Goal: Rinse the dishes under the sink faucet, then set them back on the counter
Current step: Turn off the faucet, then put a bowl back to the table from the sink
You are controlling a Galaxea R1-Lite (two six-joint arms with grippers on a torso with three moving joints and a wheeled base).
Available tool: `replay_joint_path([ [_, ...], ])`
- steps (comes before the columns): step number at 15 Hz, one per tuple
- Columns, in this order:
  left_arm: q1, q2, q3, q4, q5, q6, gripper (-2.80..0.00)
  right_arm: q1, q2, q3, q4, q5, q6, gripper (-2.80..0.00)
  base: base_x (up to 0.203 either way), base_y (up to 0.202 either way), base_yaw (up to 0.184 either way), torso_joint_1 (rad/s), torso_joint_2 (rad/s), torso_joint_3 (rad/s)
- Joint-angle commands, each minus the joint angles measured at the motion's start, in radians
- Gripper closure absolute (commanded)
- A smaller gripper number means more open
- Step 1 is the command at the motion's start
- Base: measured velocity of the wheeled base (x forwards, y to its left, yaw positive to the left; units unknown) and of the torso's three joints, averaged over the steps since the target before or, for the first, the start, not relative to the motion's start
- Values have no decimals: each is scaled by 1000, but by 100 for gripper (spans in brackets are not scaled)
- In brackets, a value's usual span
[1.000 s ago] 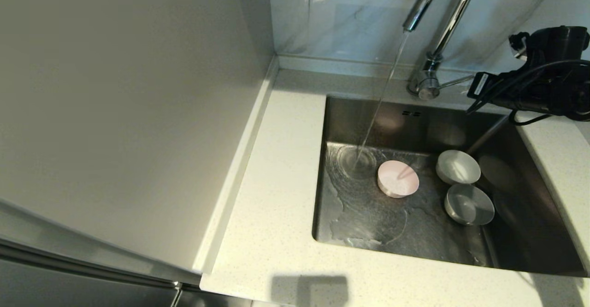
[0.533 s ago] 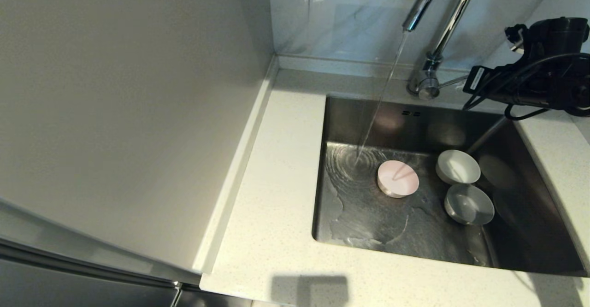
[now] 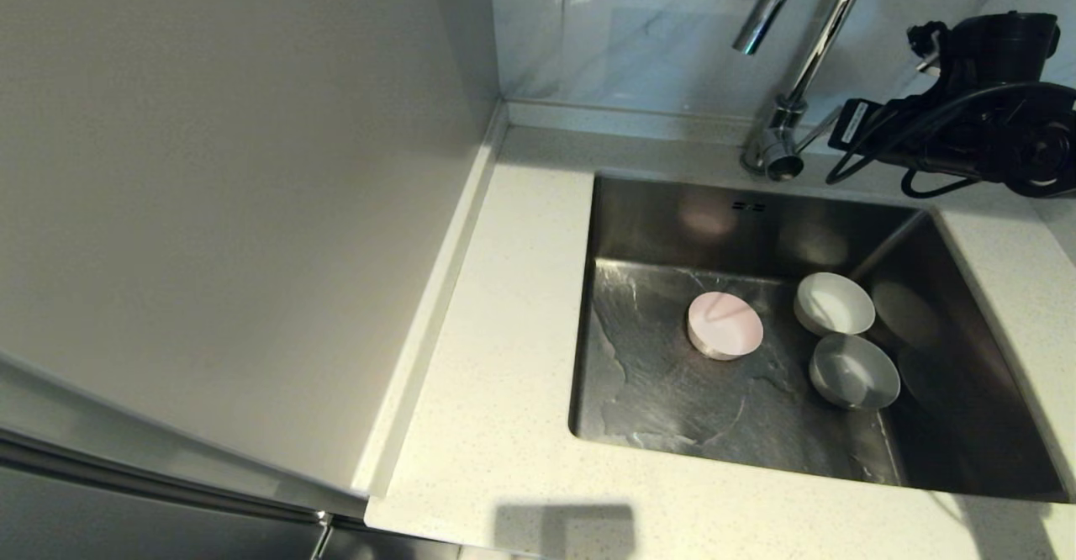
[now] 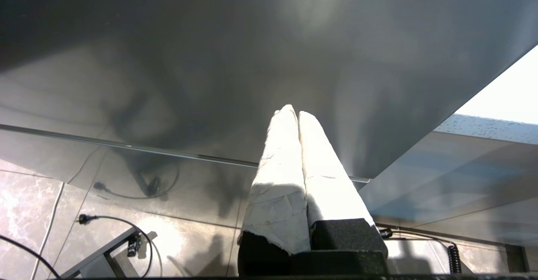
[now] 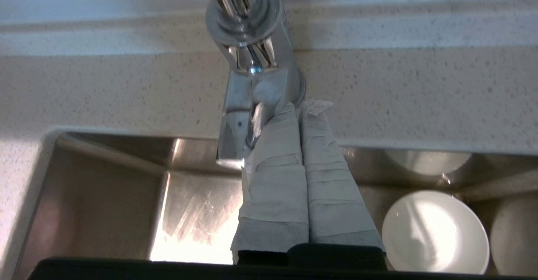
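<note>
Three dishes sit upright in the wet sink [image 3: 672,409]: a pale pink bowl [image 3: 725,325] near the middle, and two white bowls [image 3: 835,303] [image 3: 854,371] to its right. No water leaves the chrome faucet [image 3: 820,30]. My right gripper [image 5: 299,105] is shut on nothing, its fingertips [image 5: 277,120] against the lever handle [image 5: 235,133] at the faucet base [image 5: 252,40]. One white bowl [image 5: 435,229] shows below it. My left gripper [image 4: 293,112] is shut and parked low in front of a grey cabinet front, out of the head view.
The speckled counter [image 3: 504,291] runs left of and in front of the sink, with a grey wall panel [image 3: 235,207] rising on its left. My right arm [image 3: 967,140] and its cables hang over the sink's back right corner.
The water stream from the faucet has stopped. My right arm has risen slightly toward the back, and the lever handle has tilted up with it. The bowls have not moved.
</note>
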Motion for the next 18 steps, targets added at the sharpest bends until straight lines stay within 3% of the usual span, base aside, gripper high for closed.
replay_joint_path([
  [1, 0, -3, 0, -1, 1, 0, 0, 3, 9, -6, -1, 0, 1, 0, 0, 0, 0, 0, 0, 0],
  [7, 0, -3, 0, -1, 1, 0, 0, -7, -66, 85, 15, 1, 0, 0, 0, 0, 0, 0, 0, 0],
  [10, 0, -3, 0, -1, 1, 0, 0, -44, -171, 183, 140, 20, -42, 0, 0, 0, 0, 0, 0, 0],
  [11, 0, -3, 0, -1, 1, 0, 0, -56, -200, 212, 202, 32, -79, 0, 0, 0, 0, 0, 0, 0],
  [14, 0, -3, 0, -1, 1, 0, 0, -80, -226, 269, 336, 36, -293, 0, 0, 0, 0, 0, 0, 0],
  [16, 0, -3, 0, -1, 1, 1, 0, -79, -222, 306, 339, 32, -315, 0, 0, 0, 0, 0, 0, 0],
  [18, 0, -3, 0, -1, 1, 0, 0, -78, -219, 355, 327, 23, -415, 0, 0, 0, 0, 0, 0, 0],
])
